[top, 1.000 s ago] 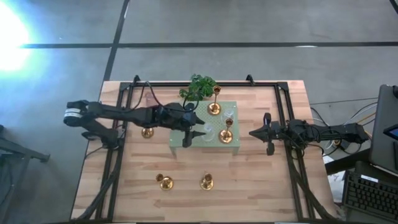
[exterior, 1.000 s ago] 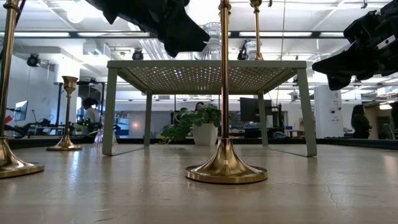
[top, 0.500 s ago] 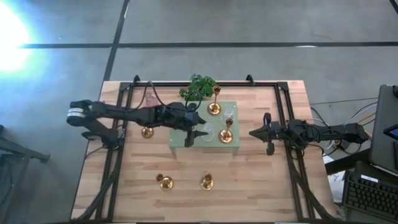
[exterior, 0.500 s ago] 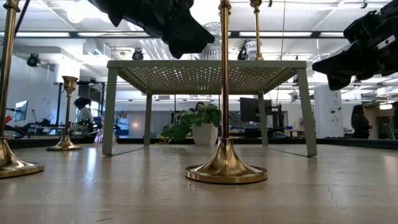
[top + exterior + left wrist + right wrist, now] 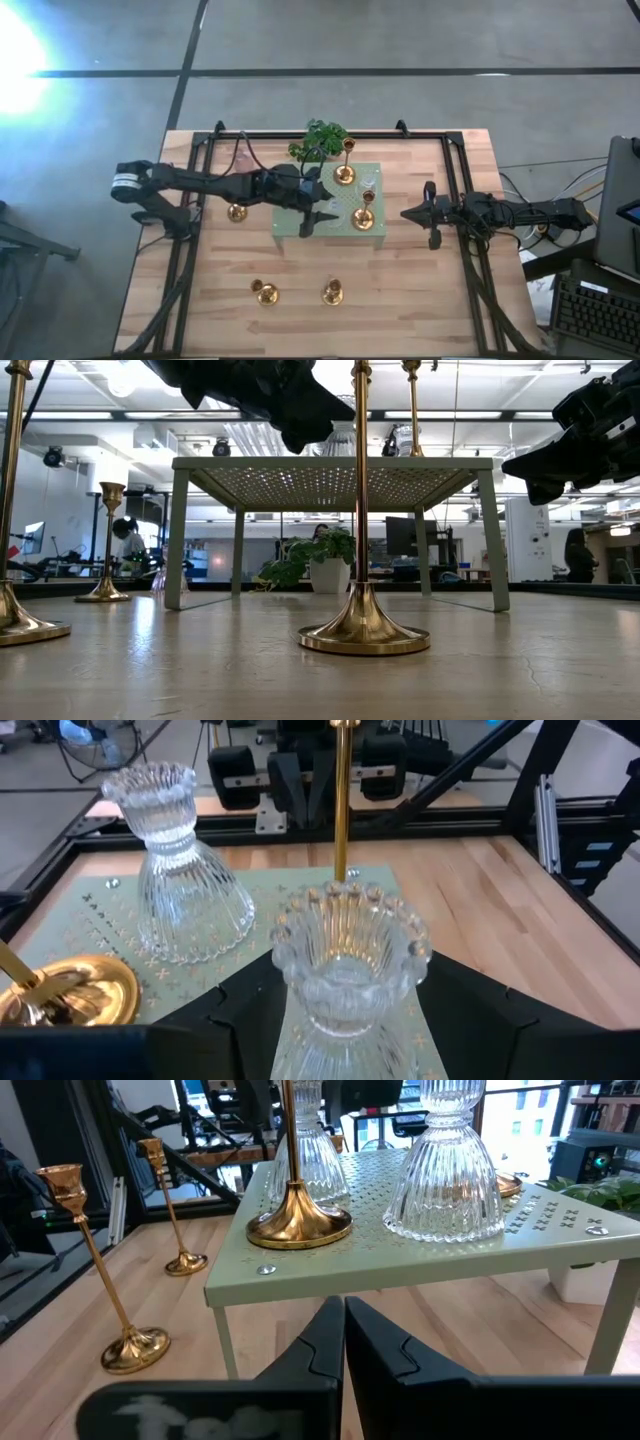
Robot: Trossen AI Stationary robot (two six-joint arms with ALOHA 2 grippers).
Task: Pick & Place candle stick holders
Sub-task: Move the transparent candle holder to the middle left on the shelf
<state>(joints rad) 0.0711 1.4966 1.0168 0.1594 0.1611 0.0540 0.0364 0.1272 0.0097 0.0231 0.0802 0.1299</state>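
A pale green perforated stand (image 5: 290, 228) stands mid-table. On it are two gold candle stick holders (image 5: 345, 172) (image 5: 365, 213) and a clear glass one (image 5: 185, 880), each on its round base. My left gripper (image 5: 318, 208) reaches over the stand from the table's left and is half open around a second clear glass holder (image 5: 350, 960). Three more gold holders (image 5: 237, 212) (image 5: 264, 292) (image 5: 333, 293) stand on the table. My right gripper (image 5: 410, 213) waits shut to the right of the stand. My left gripper has the clear glass holder's lower body (image 5: 300, 1020) between its two fingers (image 5: 235, 1020), one on each side. The fingers come nearly level from the table's left. The holder is upright. Its base lies below the wrist picture's edge, so I cannot tell whether it rests on the stand.
A leafy green plant (image 5: 320, 140) sits at the stand's far edge. A black frame (image 5: 200, 160) runs round the table top. Bare wood shows along the near edge beside the two near gold holders.
My left gripper has edged a little toward the table's right edge above the stand, keeping the same gap between its fingers. In the low view it now covers part of the glass holder beside it.
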